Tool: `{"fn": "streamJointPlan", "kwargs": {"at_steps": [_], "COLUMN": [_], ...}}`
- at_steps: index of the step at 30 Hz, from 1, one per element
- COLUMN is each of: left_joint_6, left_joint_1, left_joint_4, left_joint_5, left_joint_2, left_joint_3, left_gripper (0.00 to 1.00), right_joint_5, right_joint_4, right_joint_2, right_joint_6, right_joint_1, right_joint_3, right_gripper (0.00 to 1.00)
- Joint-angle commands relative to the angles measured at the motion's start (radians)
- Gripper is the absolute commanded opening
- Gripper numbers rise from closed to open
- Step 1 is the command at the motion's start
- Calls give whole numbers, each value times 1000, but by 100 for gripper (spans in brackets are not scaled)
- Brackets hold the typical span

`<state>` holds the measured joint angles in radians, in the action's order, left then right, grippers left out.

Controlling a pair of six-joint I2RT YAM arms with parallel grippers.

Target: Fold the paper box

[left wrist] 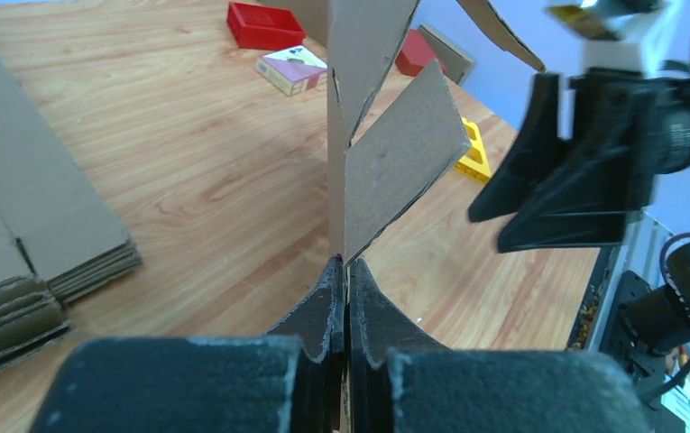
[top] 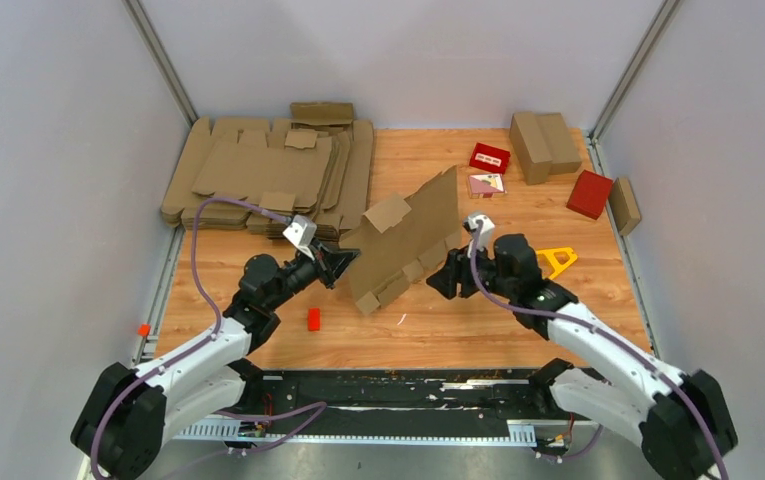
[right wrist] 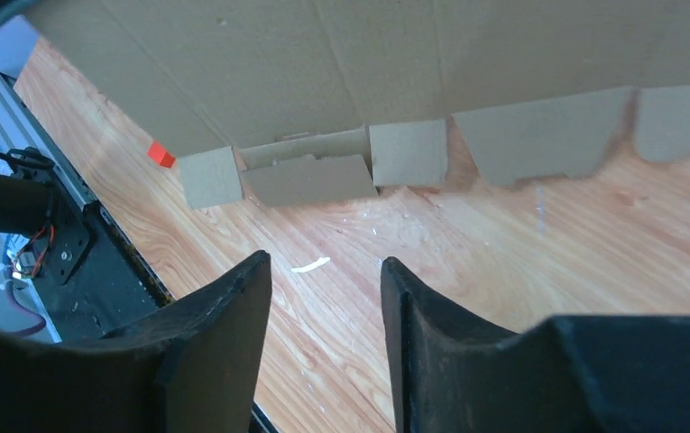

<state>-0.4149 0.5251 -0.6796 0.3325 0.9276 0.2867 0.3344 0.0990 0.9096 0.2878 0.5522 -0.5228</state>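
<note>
The paper box (top: pixel 405 243) is an unfolded brown cardboard blank, held tilted on edge above the middle of the table. My left gripper (top: pixel 343 263) is shut on its left edge; in the left wrist view the cardboard (left wrist: pixel 386 153) rises straight out of the pinched fingertips (left wrist: pixel 347 266). My right gripper (top: pixel 443 275) is open just right of the blank's lower flaps, holding nothing. From the right wrist the blank (right wrist: pixel 368 72) fills the top of the view, its flaps hanging over the wood, and the gripper (right wrist: pixel 326 263) is apart from it.
A stack of flat cardboard blanks (top: pixel 258 175) lies at the back left. Folded brown boxes (top: pixel 543 143) and red boxes (top: pixel 589 193) sit at the back right, a yellow triangular frame (top: pixel 557 261) beside my right arm. A small red piece (top: pixel 313 318) lies near the front.
</note>
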Motion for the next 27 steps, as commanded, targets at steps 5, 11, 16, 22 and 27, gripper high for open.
{"fn": "streamJointPlan", "kwargs": {"at_steps": [5,11,16,22,27], "left_joint_6": [8,-6,-4,5,17], "left_joint_1": [0,-1,-1,0,-1], "left_joint_4": [-125,-159,-162,-163,-151], "left_joint_5": [94,124,124,120,106], "left_joint_2": [25,49,56,65,59], "left_joint_3": [4,5,5,3,3], "left_gripper": [0,0,0,0,0], "right_joint_5": [-108,-171,-206,-199,-186], "right_joint_4": [-208,-184,-214,-222,-219], "right_joint_2": [326,493,553,562,502], "right_joint_6": [63,0,-5,6,14], "right_joint_1": [106,183,208,226,234], "right_joint_3": [-164,-271,-247,-189,-135], "right_gripper": [24,0,0,0,0]}}
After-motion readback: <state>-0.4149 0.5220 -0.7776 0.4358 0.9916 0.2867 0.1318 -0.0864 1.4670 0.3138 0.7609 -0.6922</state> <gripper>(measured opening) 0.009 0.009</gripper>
